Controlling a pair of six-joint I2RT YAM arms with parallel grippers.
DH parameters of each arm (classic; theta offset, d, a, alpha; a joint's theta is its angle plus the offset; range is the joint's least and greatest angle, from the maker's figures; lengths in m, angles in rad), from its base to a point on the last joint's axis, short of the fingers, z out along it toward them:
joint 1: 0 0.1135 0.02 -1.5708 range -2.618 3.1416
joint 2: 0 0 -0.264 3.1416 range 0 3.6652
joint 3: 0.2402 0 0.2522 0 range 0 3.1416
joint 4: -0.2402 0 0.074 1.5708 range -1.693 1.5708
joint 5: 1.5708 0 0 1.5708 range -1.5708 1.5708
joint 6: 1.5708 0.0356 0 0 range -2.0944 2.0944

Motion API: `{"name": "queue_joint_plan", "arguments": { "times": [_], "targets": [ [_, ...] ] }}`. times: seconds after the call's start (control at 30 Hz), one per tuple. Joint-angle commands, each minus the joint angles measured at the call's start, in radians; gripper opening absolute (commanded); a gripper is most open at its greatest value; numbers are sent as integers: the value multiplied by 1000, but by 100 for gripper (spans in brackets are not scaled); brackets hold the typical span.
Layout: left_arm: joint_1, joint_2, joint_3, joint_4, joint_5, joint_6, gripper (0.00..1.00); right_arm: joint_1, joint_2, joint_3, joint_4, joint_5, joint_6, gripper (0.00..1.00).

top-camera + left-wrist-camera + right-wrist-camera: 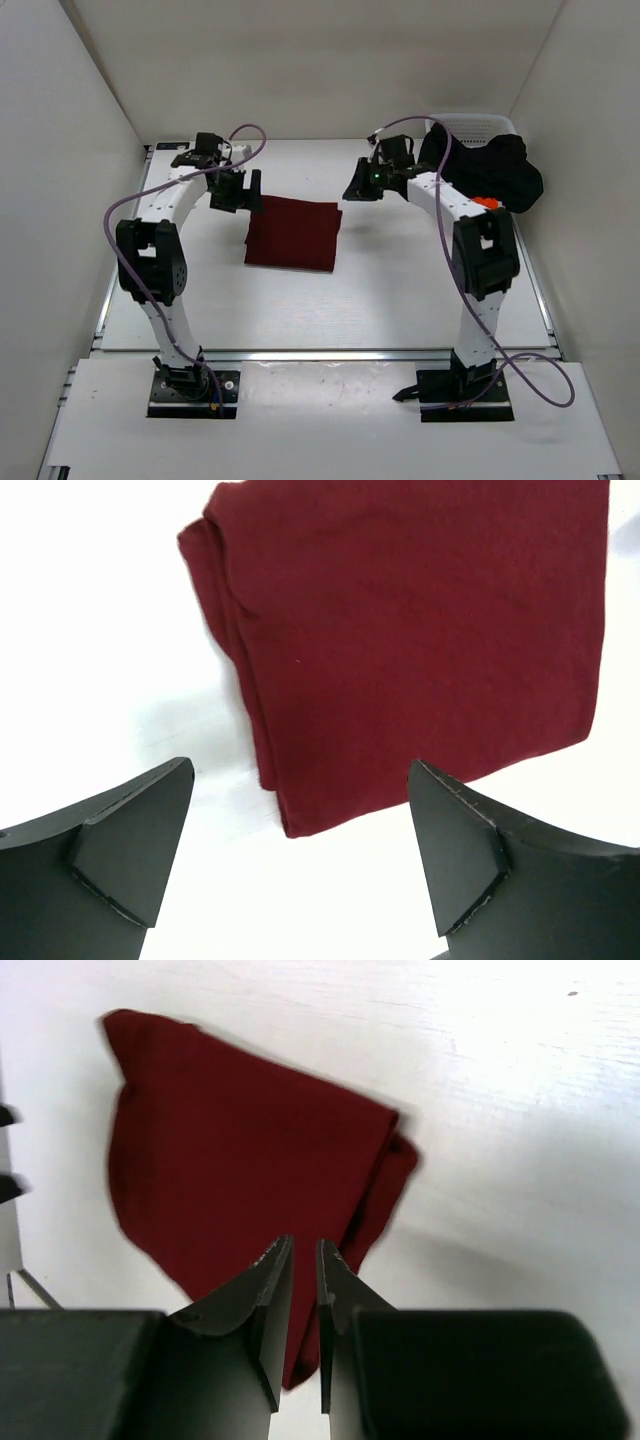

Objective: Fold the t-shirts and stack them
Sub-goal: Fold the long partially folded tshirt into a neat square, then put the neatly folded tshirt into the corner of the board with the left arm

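I see the maroon shirt folded mid-tabletop; the left wrist view shows its layered edge. Only overhead shows the black shirt and orange shirt heaped at the basket, far right of it. Left end effector spread, right end effector nearly closed. White walls surround.

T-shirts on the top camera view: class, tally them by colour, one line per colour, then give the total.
Maroon t-shirt: 1, folded flat
Black t-shirt: 1, draped over the white basket
Orange t-shirt: 1, only a small patch shows beside the black one
Total: 3
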Motion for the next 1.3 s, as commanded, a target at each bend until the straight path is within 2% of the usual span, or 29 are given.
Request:
{"name": "queue_joint_plan", "arguments": {
  "times": [0.0, 0.23, 0.3, 0.33, 0.4, 0.43, 0.53, 0.6, 0.67, 0.77, 0.97, 1.03, 1.1, 1.2, 1.27],
  "targets": [
    [-24, 40, -63, -13, -3, 4, 98, 6, -158, -84, 81, 48, 0, 13],
    [-35, 190, -55, -7, -76, -32, 99, -6, -335, -241, 65, 82, -2, 12],
    [-35, 209, -52, -4, -66, -30, 91, -16, -397, -273, 72, 95, -10, 11],
    [-43, 216, -49, -4, -42, -21, 84, -19, -412, -296, 78, 98, -5, 11],
    [-52, 238, -29, -27, 1, -15, 56, -32, -463, -336, 96, 107, 1, 10],
    [-64, 245, -20, -39, 8, -15, 51, -37, -475, -348, 98, 110, 7, 10],
    [-69, 273, 9, -83, 47, -4, 10, -59, -533, -391, 127, 137, 23, 8],
    [-49, 278, 26, -90, 45, -7, 0, -72, -572, -420, 145, 141, 23, 6],
    [-38, 281, 69, -85, -19, 10, 0, -83, -586, -428, 147, 151, 15, 5],
    [4, 302, 220, -105, -168, 45, 0, -92, -596, -433, 139, 157, 9, 5],
    [89, 422, 451, -58, -550, 178, 0, -102, -590, -425, 144, 153, 1, 5],
    [94, 477, 518, -41, -671, 223, 0, -97, -575, -408, 148, 150, -8, 5],
    [141, 552, 625, -56, -730, 261, 0, -91, -561, -387, 136, 151, -16, 5],
    [167, 731, 898, -74, -839, 287, 0, -79, -521, -347, 104, 144, -28, 5],
    [190, 803, 996, -42, -943, 319, 0, -72, -492, -283, 67, 138, -36, 5]
  ]
}}
